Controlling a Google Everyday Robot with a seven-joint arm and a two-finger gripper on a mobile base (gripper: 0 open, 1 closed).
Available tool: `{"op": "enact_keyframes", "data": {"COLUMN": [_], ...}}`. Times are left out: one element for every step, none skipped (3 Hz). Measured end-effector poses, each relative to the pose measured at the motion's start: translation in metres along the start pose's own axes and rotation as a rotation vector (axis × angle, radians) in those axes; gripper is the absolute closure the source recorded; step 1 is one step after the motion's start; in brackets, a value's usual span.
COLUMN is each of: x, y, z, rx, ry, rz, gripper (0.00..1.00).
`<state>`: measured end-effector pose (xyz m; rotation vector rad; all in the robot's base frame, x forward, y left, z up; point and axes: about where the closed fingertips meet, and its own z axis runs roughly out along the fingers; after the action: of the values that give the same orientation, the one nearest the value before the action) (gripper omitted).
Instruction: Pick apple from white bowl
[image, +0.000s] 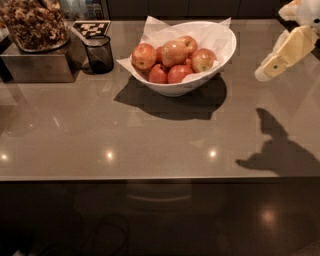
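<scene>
The white bowl (220, 56) stands at the back middle of the grey counter, lined with crumpled white paper. It holds several red-orange apples; the topmost apple (174, 52) has a pale yellow patch. My gripper (274, 66) hangs in the air at the right edge of the view, to the right of the bowl and well apart from it. It is cream-coloured and casts a shadow (280, 150) on the counter below. Nothing shows in it.
A small dark see-through cup (99, 54) stands left of the bowl. Behind it is a checkered tag (91, 28). At far left a metal box (35, 66) carries a dish of nuts (33, 24). The counter's front edge (150, 178) runs across below.
</scene>
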<state>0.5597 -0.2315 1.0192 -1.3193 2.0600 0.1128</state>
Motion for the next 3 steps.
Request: {"op": "enact_keyframes", "data": {"x": [-0.025, -0.067, -0.076], "y": [-0.004, -0.008, -0.006], "z": [0.030, 0.058, 0.063], "rx": [-0.028, -0.056, -0.064], "ry": [-0.030, -0.023, -0.030], "rz": [-0.023, -0.105, -0.116], "gripper": [0.00, 0.04, 0.23]}}
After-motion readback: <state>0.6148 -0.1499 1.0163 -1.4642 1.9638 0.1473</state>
